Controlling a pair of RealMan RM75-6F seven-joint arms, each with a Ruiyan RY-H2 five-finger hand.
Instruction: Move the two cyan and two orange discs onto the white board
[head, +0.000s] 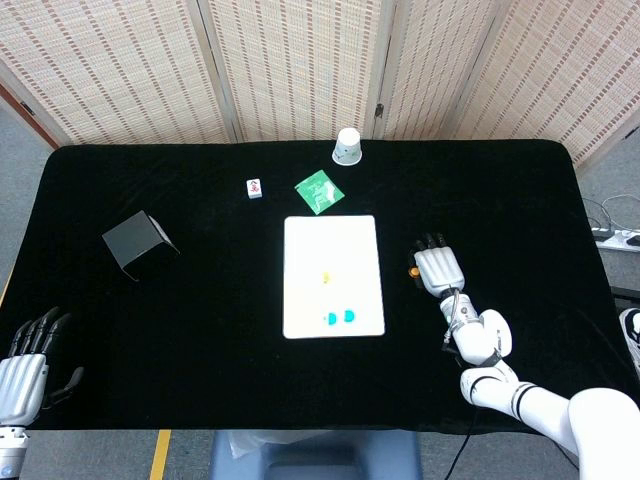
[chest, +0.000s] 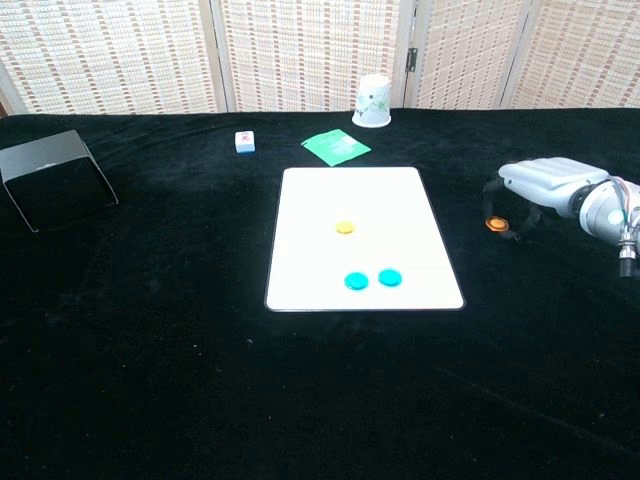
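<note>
The white board lies mid-table. On it sit one orange disc and two cyan discs side by side near its front edge. A second orange disc lies on the black cloth right of the board. My right hand arches over that disc, fingers curved down around it, and I see no grip on it. My left hand hangs off the table's front left corner, fingers apart and empty.
A black box stands at the left. Behind the board are a green packet, a small white tile and a white paper cup.
</note>
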